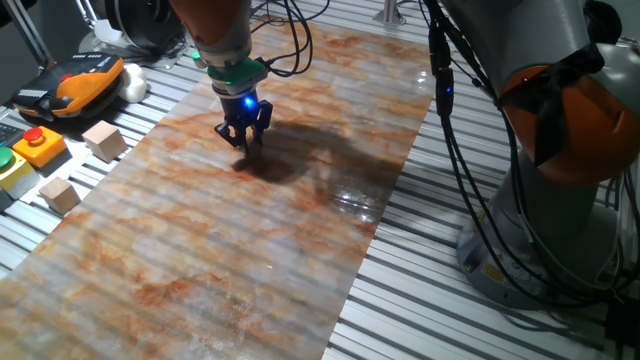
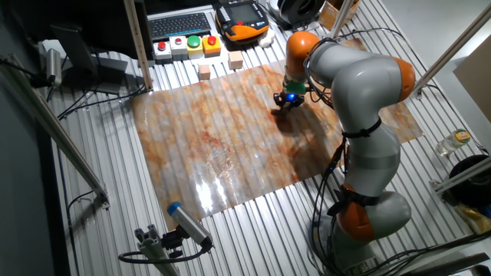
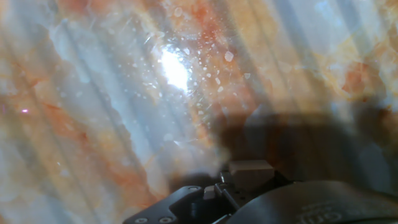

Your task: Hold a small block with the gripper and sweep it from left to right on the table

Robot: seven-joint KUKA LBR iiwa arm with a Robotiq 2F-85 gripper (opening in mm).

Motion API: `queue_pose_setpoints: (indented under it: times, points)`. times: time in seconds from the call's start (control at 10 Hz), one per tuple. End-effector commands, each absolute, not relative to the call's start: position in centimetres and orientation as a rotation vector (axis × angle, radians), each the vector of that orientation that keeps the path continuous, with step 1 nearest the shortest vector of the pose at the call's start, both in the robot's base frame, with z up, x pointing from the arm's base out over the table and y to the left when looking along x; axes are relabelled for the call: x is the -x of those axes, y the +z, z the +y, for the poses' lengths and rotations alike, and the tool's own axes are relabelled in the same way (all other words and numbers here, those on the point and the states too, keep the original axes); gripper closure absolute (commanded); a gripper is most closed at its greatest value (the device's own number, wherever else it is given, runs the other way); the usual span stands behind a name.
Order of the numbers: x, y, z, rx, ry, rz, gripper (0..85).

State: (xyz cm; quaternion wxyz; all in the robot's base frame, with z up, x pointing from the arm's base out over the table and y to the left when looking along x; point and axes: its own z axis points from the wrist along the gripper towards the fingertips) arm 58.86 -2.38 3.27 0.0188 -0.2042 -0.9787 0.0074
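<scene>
The gripper (image 1: 245,140) stands low over the far part of the marbled sheet (image 1: 200,250) that lies along the ribbed metal worktop (image 1: 440,270), its fingertips down at the sheet's surface, with a blue light glowing on the wrist just above them. In the hand view a small block (image 3: 250,171), tan and square-edged, sits between the dark fingers right at their tips, so the gripper is clamped on it and the block rests against the sheet. In the fixed views the block itself is too small and shadowed to make out. A dark shadow spreads from the gripper across the sheet toward the arm's base. Off the sheet's left edge, two larger pale wooden cubes (image 1: 104,140) (image 1: 60,194) lie on the slats, well apart from the gripper, near a box of coloured buttons (image 1: 25,150) and an orange teach pendant (image 1: 80,80).
</scene>
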Motion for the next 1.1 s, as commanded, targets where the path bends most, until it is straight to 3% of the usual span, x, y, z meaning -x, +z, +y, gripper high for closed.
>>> queue_pose_setpoints:
  times: [0.0,1.0]
  points:
    - [-58.9,3.3,-2.3,0.637,0.023,-3.038,85.0]
    - [-59.0,2.9,-1.2,0.659,0.019,-3.029,85.0]
